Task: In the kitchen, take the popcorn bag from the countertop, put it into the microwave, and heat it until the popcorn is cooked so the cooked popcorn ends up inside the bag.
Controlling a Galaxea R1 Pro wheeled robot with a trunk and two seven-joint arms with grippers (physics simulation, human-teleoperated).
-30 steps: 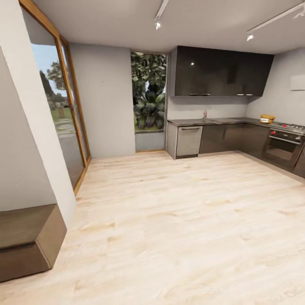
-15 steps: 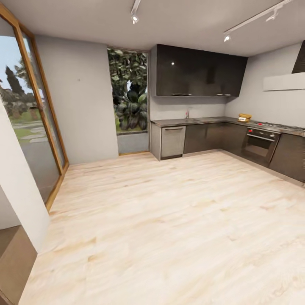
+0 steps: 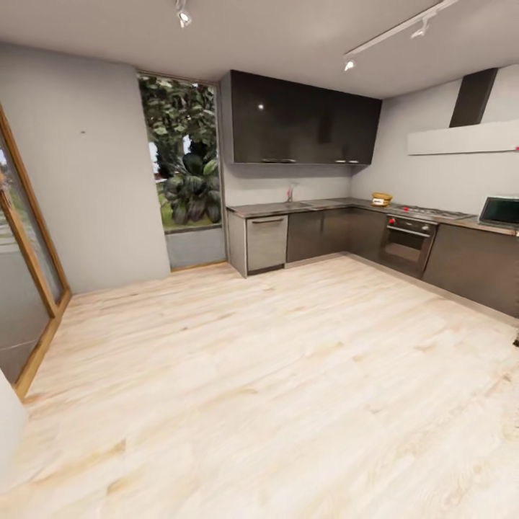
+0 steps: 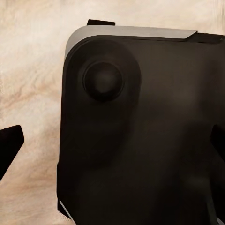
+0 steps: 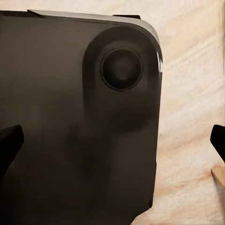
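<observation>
We stand well back on the pale wood floor, facing an L-shaped kitchen. The popcorn bag sits far off on the countertop, near the inner corner where the back run meets the side run, just beside the gas hob and above the built-in oven. From here it reads as a small tan lump with a pale patch; we cannot make out its label or rim. The microwave shows at the right edge of the head view, resting on the same side run of the countertop beyond the hob, with its dark door facing the room.

In each wrist view we see the floor and a dark rounded part of our own body beneath the arm. The left gripper has its dark fingertips at the two sides of its picture, so the fingers stand wide with nothing between them. The right gripper is the same, its fingertips far apart and empty.

We judge the bag to be light and soft-walled, likely to dent or tip under a hard squeeze. The thick rolled rim, or a gentle grip across the body below it, looks like the safest hold. Keeping it upright should stop the contents from spilling on the way to the microwave.
</observation>
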